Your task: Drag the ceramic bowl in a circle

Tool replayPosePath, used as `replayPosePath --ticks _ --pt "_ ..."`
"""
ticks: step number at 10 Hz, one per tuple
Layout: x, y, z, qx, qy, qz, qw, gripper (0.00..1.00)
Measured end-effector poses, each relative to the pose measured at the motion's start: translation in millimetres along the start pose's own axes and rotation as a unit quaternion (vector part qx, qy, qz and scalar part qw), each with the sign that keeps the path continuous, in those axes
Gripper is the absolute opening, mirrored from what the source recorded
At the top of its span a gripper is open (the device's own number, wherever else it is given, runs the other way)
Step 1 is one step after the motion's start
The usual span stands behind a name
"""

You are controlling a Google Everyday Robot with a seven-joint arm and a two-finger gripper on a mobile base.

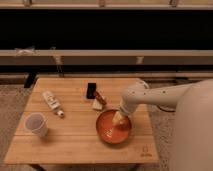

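Observation:
The ceramic bowl [112,128] is round, shallow and glossy orange-red. It sits on the wooden table [75,145] right of the middle, near the front edge. My gripper [119,119] reaches in from the right on a white arm and points down into the bowl, touching its inside at the upper right.
A translucent white cup [36,124] stands at the front left. A white bottle [52,102] lies at the left. A small black object [91,90] and a small white and brown item [98,101] lie just behind the bowl. A dark shelf runs behind the table.

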Motion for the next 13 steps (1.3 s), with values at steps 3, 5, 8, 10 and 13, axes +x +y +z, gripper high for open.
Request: replayPosePath --ticks 3,5,8,10,13 --pt "3.8 -1.4 8.6 -0.009 0.017 -0.004 0.9998 0.59" --pt "10.1 -7.0 9.3 -0.012 0.026 -0.001 0.9996 0.41" --pt "28.6 -41.4 6.2 -0.014 0.038 0.030 0.9987 0.12" --pt "25.2 -70.2 4.8 -0.015 0.041 0.059 0.9973 0.10" --pt "21.5 -113.5 0.8 -0.007 0.042 0.102 0.9939 0.10"
